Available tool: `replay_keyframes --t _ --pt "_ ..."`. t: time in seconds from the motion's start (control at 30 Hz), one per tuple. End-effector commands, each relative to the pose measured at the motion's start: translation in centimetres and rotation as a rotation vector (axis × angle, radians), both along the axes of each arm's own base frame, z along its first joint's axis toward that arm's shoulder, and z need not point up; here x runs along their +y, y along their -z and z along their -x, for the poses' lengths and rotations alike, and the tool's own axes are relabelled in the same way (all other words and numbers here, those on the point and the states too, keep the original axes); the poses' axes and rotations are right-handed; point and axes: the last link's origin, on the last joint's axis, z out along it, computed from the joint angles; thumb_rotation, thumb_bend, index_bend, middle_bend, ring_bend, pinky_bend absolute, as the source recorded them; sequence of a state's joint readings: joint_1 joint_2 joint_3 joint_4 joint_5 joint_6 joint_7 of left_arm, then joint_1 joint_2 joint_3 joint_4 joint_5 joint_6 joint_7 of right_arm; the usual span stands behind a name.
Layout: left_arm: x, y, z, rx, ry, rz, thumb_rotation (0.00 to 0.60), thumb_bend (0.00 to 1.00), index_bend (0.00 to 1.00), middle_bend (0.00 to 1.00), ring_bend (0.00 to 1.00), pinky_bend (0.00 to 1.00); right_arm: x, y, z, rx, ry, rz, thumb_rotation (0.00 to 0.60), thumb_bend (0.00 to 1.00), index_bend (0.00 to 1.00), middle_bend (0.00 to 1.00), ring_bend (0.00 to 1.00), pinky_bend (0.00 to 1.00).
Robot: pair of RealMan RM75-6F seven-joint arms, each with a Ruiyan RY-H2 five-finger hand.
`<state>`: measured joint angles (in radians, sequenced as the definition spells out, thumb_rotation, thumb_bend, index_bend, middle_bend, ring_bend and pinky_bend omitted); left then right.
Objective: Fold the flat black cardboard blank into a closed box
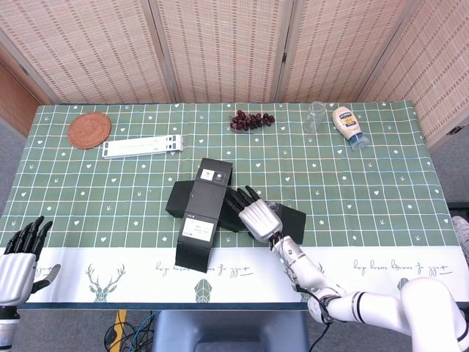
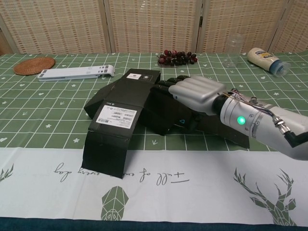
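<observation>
Black cardboard blank (image 2: 126, 108) — right hand (image 2: 195, 94) flat atop

My table (image 1: 381, 191) wears a green cloth with a white grid, small hearts and stars, and a white band with deer along the near edge. Near the middle lies the black cardboard blank (image 1: 199, 213), partly raised, its long flap reaching toward the near edge. By the far left corner sits a round woven coaster (image 1: 89, 130), and just beside it, toward the middle, a white flat bar (image 1: 143, 146) lies parallel to the far edge. At the middle of the far edge is a bunch of dark grapes (image 1: 251, 119). Toward the far right corner stand a clear glass (image 1: 316, 116) and, beside it, a squeeze bottle (image 1: 348, 126) on its side.
</observation>
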<state>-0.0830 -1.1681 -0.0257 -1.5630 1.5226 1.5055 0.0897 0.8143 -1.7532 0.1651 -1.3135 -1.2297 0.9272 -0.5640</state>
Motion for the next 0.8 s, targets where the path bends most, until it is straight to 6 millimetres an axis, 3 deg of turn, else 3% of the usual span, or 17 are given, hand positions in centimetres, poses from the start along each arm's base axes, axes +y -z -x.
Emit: replay_keyframes --t 0.03,0.43,0.53,0.63,0.73,0.8 --pt "0.0 0.1 0.0 -0.009 -0.003 0.004 0.600 0.25 0.00 0.00 0.07 0.13 0.0 0.5 0.1 0.002 -0.002 0.002 0.600 0.21 0.00 0.00 0.00 0.00" --pt "0.4 0.3 -0.1 -0.082 -0.008 0.036 0.600 0.25 0.00 0.00 0.06 0.13 -0.5 2.1 0.0 -0.023 -0.037 0.071 0.600 0.36 0.00 0.00 0.00 0.00" --pt "0.4 0.3 0.0 -0.081 -0.011 0.036 0.600 0.25 0.00 0.00 0.07 0.13 -0.8 2.4 -0.6 -0.047 -0.072 0.105 0.600 0.47 0.00 0.00 0.00 0.00" --pt "0.4 0.2 0.1 -0.077 -0.016 0.035 0.600 0.25 0.00 0.00 0.07 0.13 -1.2 2.4 -1.2 -0.073 -0.140 0.155 0.600 0.66 0.00 0.00 0.00 0.00" --pt "0.4 0.0 0.1 -0.077 -0.015 0.032 0.600 0.25 0.00 0.00 0.06 0.13 -1.9 2.2 -1.9 -0.101 -0.207 0.189 0.600 0.76 0.10 0.08 0.01 0.02" --pt "0.4 -0.1 0.1 -0.076 -0.014 0.030 0.600 0.25 0.00 0.00 0.06 0.13 -2.2 1.9 -2.4 -0.133 -0.240 0.203 0.600 0.79 0.20 0.16 0.06 0.09"
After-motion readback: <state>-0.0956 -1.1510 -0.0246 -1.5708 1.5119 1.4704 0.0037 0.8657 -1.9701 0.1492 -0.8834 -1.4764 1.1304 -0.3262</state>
